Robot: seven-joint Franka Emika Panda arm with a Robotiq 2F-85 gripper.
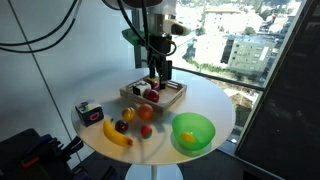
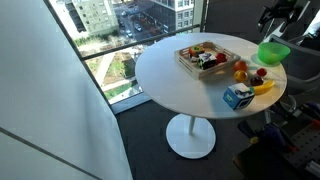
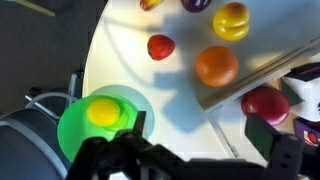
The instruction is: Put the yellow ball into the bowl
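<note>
Yellow ball (image 3: 103,112): lies inside bowl (image 3: 72,135), on tabletop (image 1: 205,100). Claw (image 1: 159,76): released, empty, well apart from bowl. Task status: apparently complete; nothing left.

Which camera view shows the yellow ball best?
The wrist view: the yellow ball lies large and clear inside the green bowl. In an exterior view it is just a tiny yellow speck in the bowl; in an exterior view it shows only faintly through the bowl.

Round white table (image 1: 210,100), wooden tray (image 2: 195,70), green bowl (image 1: 192,146), banana (image 1: 115,134), loose round fruits, small carton (image 1: 88,112)
</note>
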